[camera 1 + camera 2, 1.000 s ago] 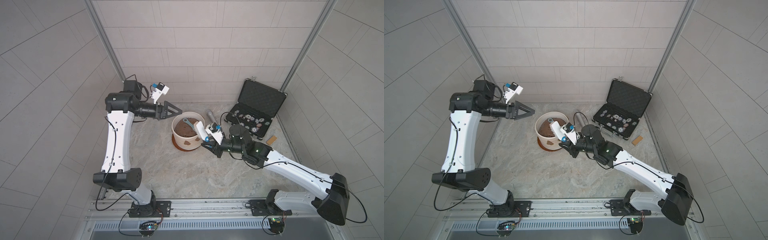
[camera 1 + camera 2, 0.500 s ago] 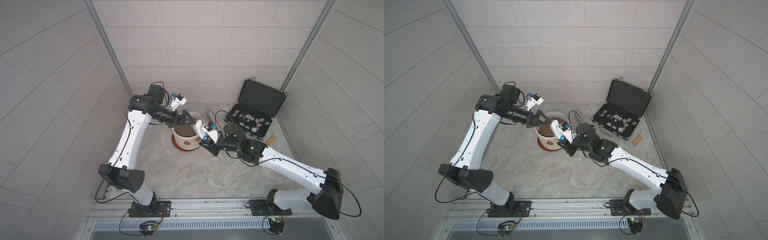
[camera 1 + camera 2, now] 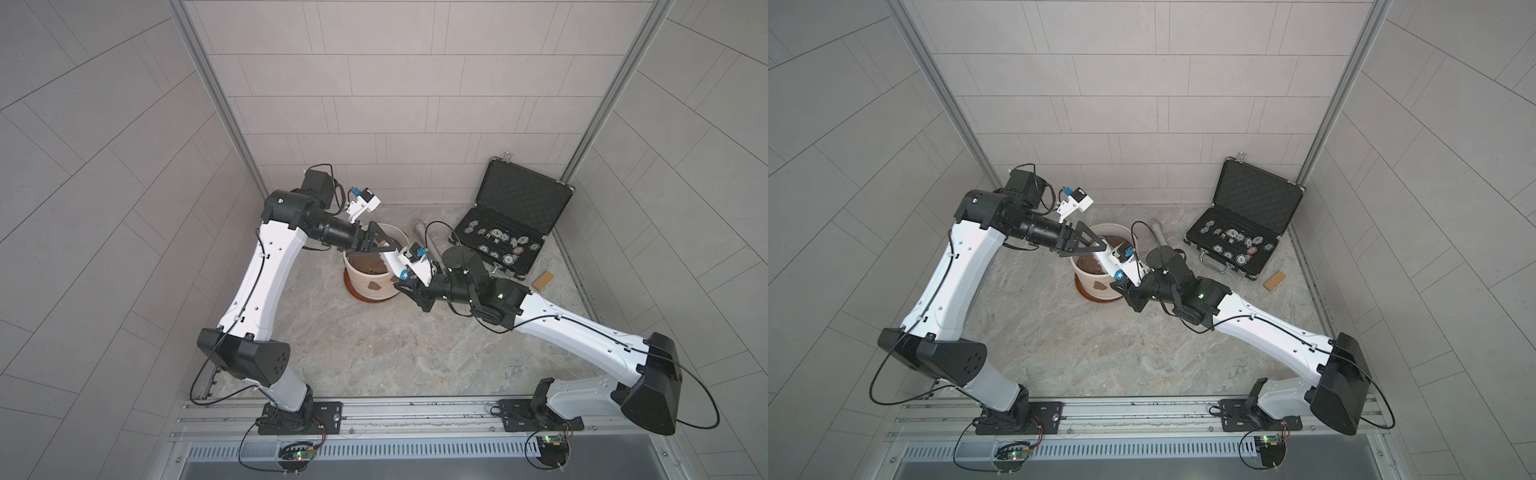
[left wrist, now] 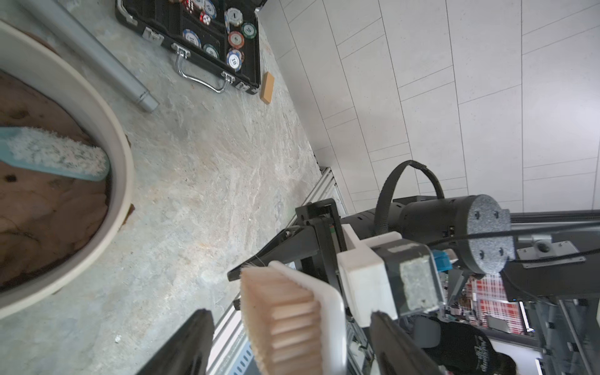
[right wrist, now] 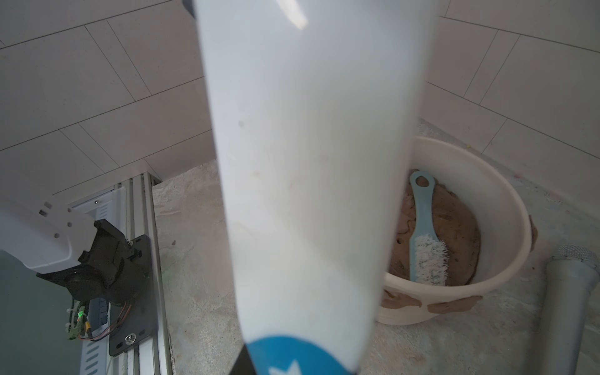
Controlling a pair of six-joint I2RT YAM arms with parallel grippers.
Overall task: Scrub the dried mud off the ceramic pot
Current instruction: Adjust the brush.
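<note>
The cream-white ceramic pot point(image 3: 365, 286) stands on a terracotta saucer point(image 3: 361, 298) in both top views, with brown soil inside. Patches of dried mud point(image 3: 374, 286) point(image 5: 452, 306) stick to its outer wall. A teal brush point(image 5: 422, 227) lies inside the pot on the soil. My right gripper point(image 3: 409, 291) is shut on the blue end of a white brush point(image 3: 392, 266) point(image 5: 308, 162), held up over the pot's rim. My left gripper point(image 3: 392, 247) point(image 4: 289, 315) is open around that brush's tan bristle head point(image 4: 285, 318), with a gap on each side.
An open black case point(image 3: 519, 199) of poker chips lies at the back right. A grey cylinder point(image 3: 428, 241) lies between it and the pot. A tan block point(image 3: 543, 280) sits by the right wall. The arms' rail point(image 3: 374, 411) runs along the front.
My left arm swung in from the left to above the pot, and its jaws came around the white brush's head and narrowed. The right arm shifted slightly left, still holding the brush.
</note>
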